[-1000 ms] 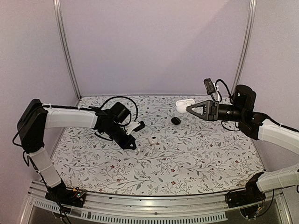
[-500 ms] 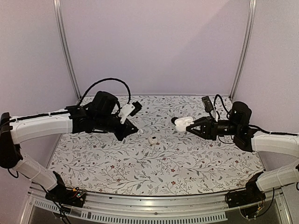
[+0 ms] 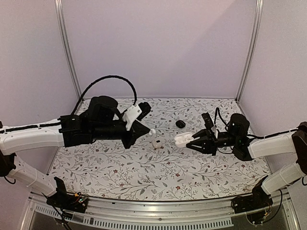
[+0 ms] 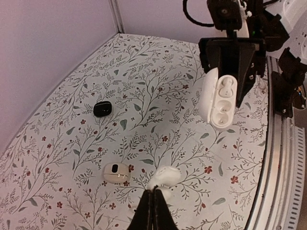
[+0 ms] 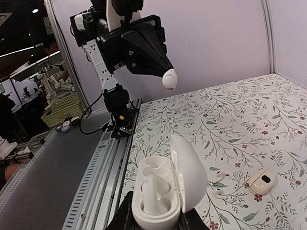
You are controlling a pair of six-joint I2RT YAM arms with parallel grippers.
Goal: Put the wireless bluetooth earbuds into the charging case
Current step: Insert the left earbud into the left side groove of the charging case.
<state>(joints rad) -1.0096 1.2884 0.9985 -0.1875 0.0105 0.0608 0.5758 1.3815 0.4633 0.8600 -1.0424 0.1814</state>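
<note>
My left gripper is shut on a white earbud and holds it in the air above the table; the earbud sticks out past the closed tips of the left gripper. My right gripper is shut on the open white charging case, lid up, with its wells facing the left arm. In the right wrist view the case fills the foreground, with the right gripper under it, and the held earbud hangs beyond. Two more white earbuds lie on the table.
A closed beige case lies on the flowered table between the grippers. A black rounded case sits farther back. The metal rail runs along the near edge, and purple walls close the back and sides.
Both arms have swung toward the middle. The left gripper carried the earbud right and up, and the right gripper brought the open case left and lower, toward it.
</note>
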